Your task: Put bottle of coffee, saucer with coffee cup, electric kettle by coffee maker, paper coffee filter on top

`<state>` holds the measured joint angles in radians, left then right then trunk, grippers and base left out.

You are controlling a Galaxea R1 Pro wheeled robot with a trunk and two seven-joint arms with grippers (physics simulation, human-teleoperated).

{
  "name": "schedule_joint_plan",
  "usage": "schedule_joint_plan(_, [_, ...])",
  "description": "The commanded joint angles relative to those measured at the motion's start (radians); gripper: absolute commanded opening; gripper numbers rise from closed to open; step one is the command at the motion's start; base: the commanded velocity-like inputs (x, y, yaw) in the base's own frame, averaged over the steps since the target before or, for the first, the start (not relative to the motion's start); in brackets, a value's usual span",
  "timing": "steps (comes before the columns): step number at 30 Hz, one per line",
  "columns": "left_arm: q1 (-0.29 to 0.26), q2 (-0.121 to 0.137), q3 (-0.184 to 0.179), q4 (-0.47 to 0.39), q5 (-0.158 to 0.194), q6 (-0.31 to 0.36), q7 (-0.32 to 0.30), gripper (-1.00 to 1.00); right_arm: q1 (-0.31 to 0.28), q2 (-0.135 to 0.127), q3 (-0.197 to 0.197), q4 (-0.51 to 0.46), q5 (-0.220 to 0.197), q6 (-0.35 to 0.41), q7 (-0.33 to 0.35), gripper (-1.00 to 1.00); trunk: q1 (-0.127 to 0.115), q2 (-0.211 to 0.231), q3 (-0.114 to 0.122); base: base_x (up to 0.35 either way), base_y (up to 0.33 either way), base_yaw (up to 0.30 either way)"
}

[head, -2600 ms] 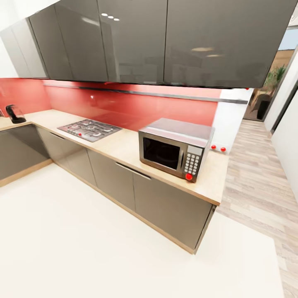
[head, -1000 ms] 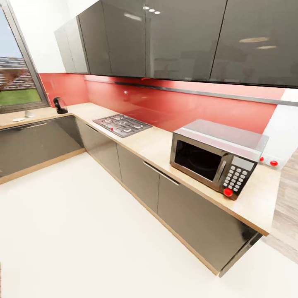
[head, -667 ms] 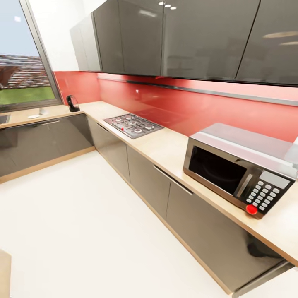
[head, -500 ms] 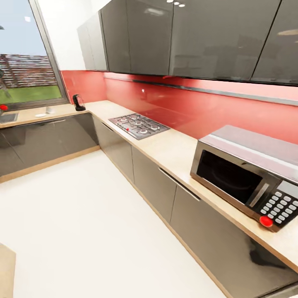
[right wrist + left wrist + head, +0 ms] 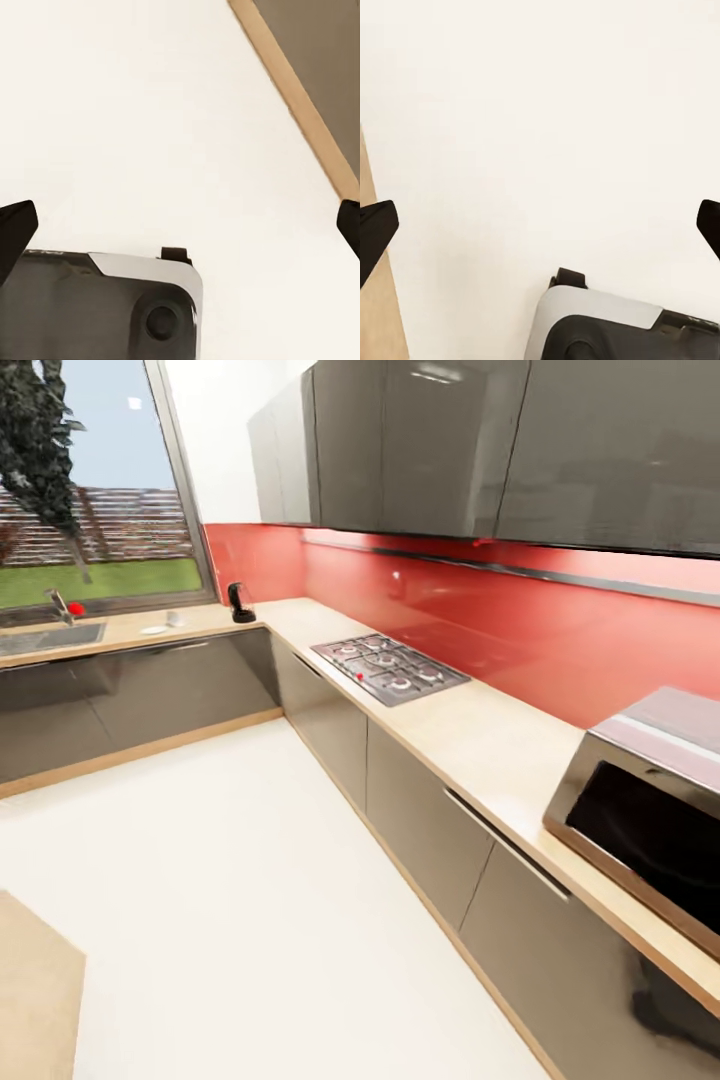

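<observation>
From my head camera I look along an L-shaped kitchen. The kitchen countertop (image 5: pixel 480 745), light tan with grey cabinet fronts below, runs from the near right away to a far corner, then turns left under a large window (image 5: pixel 95 510). A gas hob (image 5: pixel 388 667) is set into the worktop midway along. At the near right edge, part of a steel microwave (image 5: pixel 650 815) stands on the counter. A red backsplash (image 5: pixel 480 610) lines the wall, with glossy dark wall cabinets (image 5: pixel 480 445) above it.

In the far corner stands the coffee maker (image 5: pixel 239 603), a small dark shape on the worktop. To its left, under the window, lies the saucer (image 5: pixel 153 630), a flat white disc, with the coffee cup (image 5: pixel 173 619) just beside it; they are too small to tell if they touch. Further left a sink (image 5: pixel 45 637) is sunk into the counter.

My left claw (image 5: pixel 540 225) hangs over the pale floor (image 5: pixel 230 880), its two dark fingertips (image 5: pixel 376 229) spread wide at the picture's edges, nothing between them. My right claw (image 5: pixel 180 225) is likewise spread wide and empty above the floor, near the wooden plinth (image 5: pixel 296 90) of a cabinet.
</observation>
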<state>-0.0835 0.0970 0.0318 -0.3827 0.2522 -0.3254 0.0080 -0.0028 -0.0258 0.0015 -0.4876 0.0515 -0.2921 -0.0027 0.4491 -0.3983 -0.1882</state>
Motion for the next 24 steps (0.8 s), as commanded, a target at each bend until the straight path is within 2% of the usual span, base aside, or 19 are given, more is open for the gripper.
schedule_joint_plan(1, [-0.001, 0.000, -0.001, 0.001, 0.004, -0.003, 0.001, 1.00, 0.000, 0.000, 0.000, 0.000, 0.005, -0.002, 0.000, 1.00, 0.001, -0.002, -0.003, 0.237, 0.274, 0.243])
schedule_joint_plan(11, [-0.001, 0.000, -0.002, 0.001, 0.005, -0.004, 0.000, 1.00, 0.000, 0.000, 0.000, 0.000, 0.005, -0.002, 0.000, 1.00, 0.001, -0.002, -0.012, 0.256, 0.232, 0.243])
schedule_joint_plan(24, [-0.001, 0.000, -0.003, 0.001, 0.005, -0.004, 0.000, 1.00, -0.001, 0.000, 0.001, 0.000, 0.005, -0.002, 0.001, 1.00, 0.001, -0.002, -0.012, 0.321, 0.042, 0.097])
